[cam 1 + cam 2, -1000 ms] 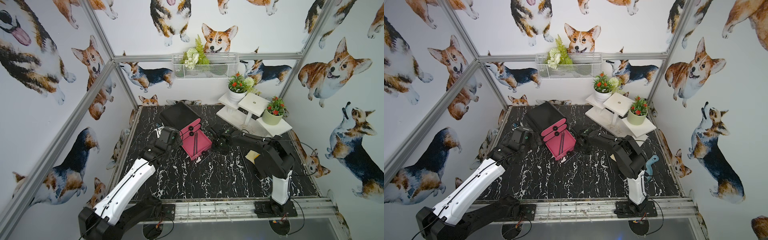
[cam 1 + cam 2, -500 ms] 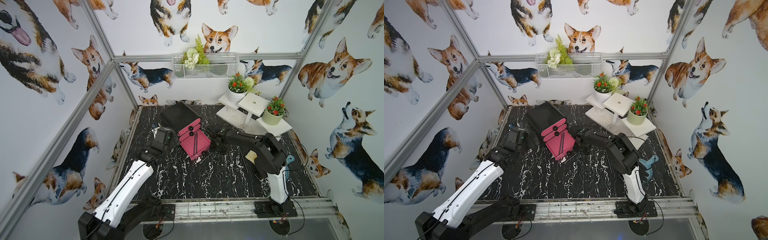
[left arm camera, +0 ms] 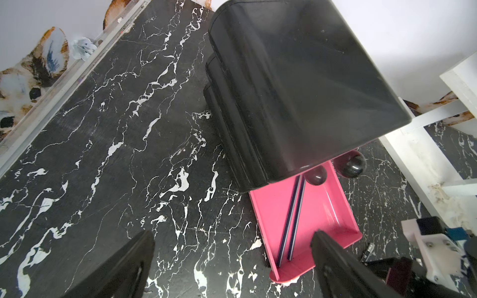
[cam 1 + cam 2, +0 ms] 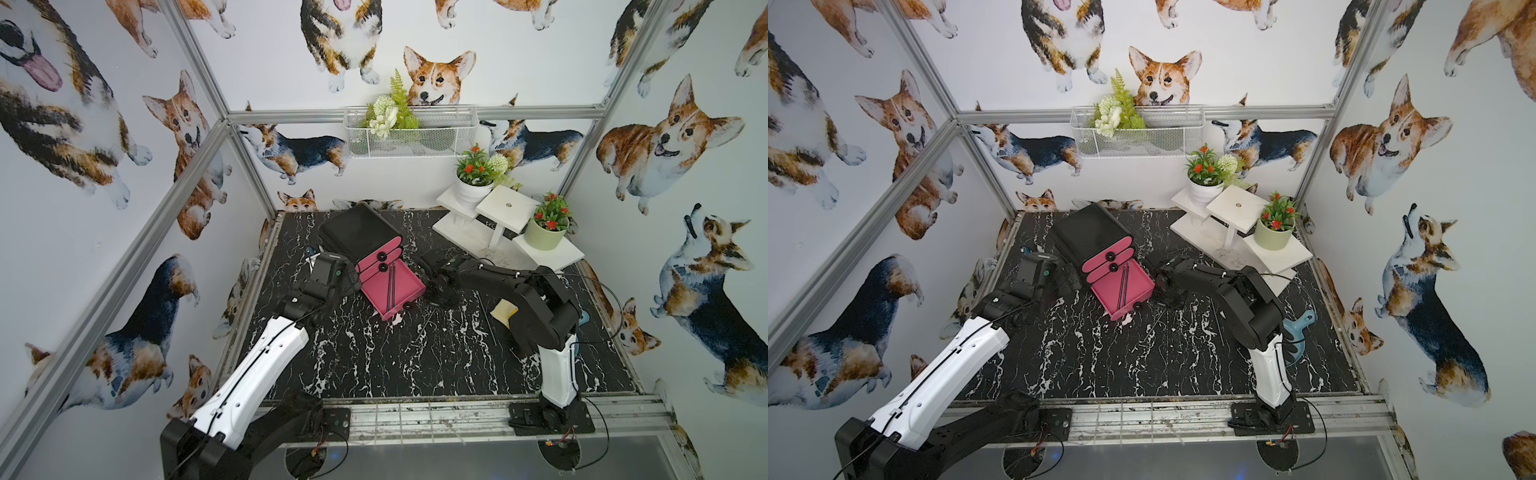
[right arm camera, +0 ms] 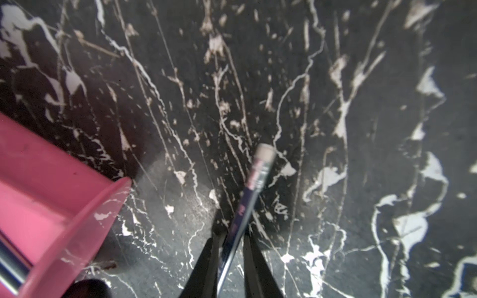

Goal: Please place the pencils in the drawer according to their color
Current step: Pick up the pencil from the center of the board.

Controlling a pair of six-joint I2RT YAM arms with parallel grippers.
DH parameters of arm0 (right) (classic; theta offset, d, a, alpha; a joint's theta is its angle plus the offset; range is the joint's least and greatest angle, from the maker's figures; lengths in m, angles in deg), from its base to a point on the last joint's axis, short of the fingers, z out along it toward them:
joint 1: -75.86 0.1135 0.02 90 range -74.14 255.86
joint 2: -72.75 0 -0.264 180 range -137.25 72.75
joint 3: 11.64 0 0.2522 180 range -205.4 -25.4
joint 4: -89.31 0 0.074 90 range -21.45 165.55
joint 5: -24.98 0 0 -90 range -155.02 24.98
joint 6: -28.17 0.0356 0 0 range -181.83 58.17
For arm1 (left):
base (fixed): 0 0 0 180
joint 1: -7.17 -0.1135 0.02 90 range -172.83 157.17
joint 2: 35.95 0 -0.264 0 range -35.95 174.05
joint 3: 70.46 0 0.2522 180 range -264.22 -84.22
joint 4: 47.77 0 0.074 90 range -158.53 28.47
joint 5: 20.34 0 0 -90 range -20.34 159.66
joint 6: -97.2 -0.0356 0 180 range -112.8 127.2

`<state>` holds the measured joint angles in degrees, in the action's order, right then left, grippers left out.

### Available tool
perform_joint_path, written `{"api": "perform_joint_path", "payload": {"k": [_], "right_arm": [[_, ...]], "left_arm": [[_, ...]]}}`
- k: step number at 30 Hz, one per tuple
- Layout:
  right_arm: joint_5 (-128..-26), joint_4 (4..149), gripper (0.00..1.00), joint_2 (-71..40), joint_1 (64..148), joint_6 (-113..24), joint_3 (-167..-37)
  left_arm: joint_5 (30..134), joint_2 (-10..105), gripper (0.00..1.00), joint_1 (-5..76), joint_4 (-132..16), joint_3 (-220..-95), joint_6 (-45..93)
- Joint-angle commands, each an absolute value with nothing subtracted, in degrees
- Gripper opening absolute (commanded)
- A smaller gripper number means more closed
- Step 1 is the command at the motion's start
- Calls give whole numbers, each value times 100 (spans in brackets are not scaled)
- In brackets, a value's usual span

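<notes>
Narrowing since a second ago, our right fingers now pinch a dark pencil over the desk, just off the front corner of the open drawer; the arm itself has barely shifted. Our left fingers hang spread wide, holding nothing, beside the cabinet. We see two more dark pencils lying side by side in that pulled-out bottom tray, under two shut pink fronts. Farther back, against the wall, stands a white plant shelf with two potted plants.
</notes>
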<state>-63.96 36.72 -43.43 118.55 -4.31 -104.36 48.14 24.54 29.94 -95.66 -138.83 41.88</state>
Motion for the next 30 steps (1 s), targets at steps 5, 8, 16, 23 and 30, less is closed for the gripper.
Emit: {"api": "perform_joint_path", "payload": {"k": [5, 8, 16, 23, 30], "right_arm": [[-6844, 3833, 11, -4546, 11664, -731, -10116], [-6871, 3806, 4, -4508, 11655, -887, -10116], [-6904, 3834, 0, -4156, 11655, -1262, -10055], [-7056, 3924, 0, -3661, 11665, -1349, -10010], [-7045, 3777, 0, -3306, 11664, -1449, -10093]], "left_arm": [[4849, 2595, 100, 2899, -9500, -13993, 4140], [4856, 2653, 100, 2871, -9528, -14033, 4114], [4852, 2707, 100, 2796, -9562, -14042, 4107], [4990, 2826, 100, 2722, -9587, -13934, 4228], [4989, 2843, 100, 2695, -9555, -13893, 4257]]}}
